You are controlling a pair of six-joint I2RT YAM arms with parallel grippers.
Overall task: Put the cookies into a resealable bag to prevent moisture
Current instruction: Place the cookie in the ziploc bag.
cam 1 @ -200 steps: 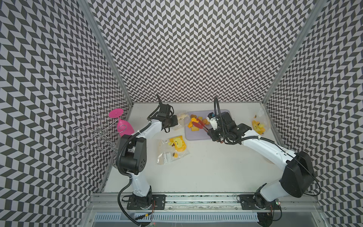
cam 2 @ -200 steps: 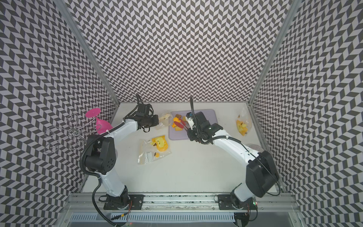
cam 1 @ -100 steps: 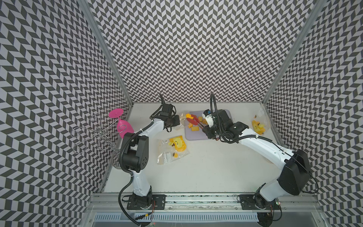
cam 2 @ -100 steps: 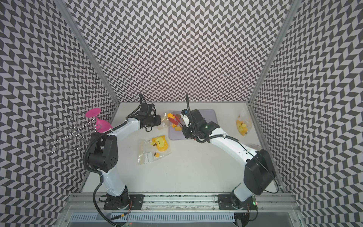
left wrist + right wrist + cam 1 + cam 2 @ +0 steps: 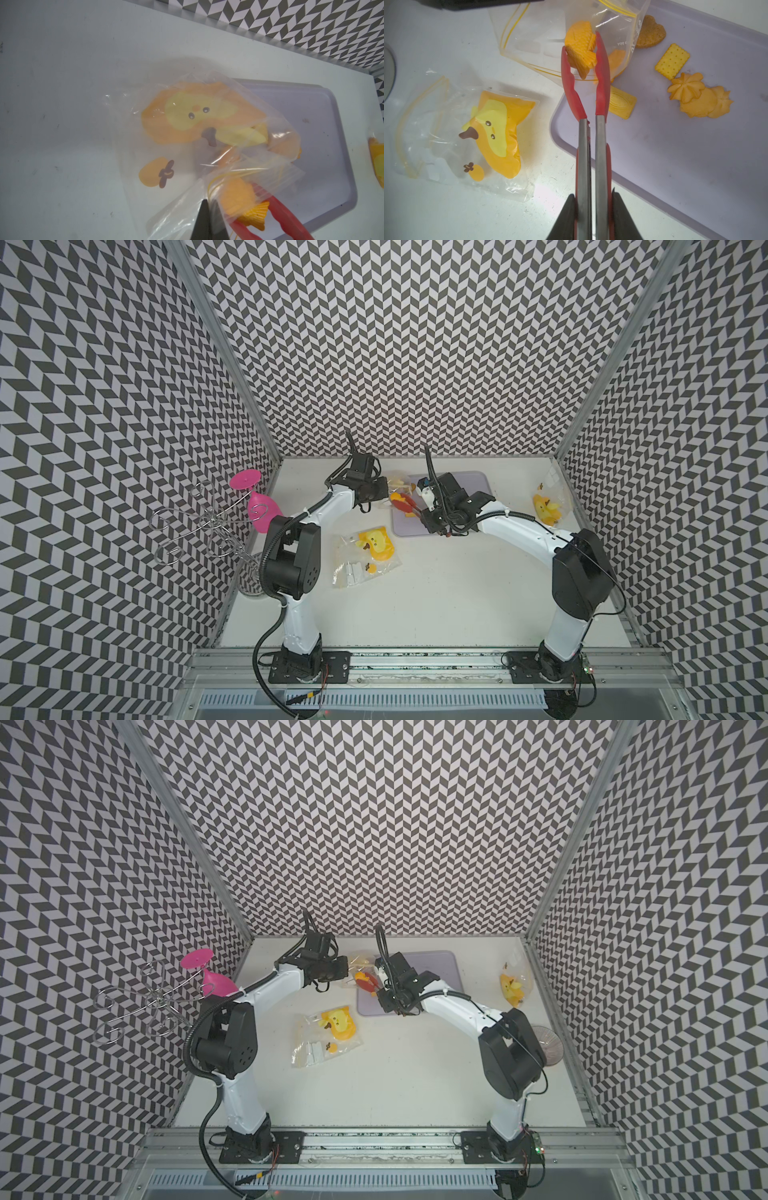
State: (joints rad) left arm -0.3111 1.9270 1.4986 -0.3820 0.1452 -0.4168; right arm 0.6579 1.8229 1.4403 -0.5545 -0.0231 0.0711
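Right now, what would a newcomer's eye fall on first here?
Red-tipped metal tongs in the right gripper pinch an orange fish-shaped cookie at the mouth of a clear yellow-zipped resealable bag, which the left gripper holds by its edge. Other cookies lie on the lilac plastic tray.

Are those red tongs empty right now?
No, the red tongs pinch a fish-shaped orange cookie between their tips at the open mouth of the clear bag.

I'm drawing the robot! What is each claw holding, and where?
The right gripper holds red tongs by their metal handles; the tongs pinch a fish cookie. The left gripper pinches the clear bag at its zip edge.
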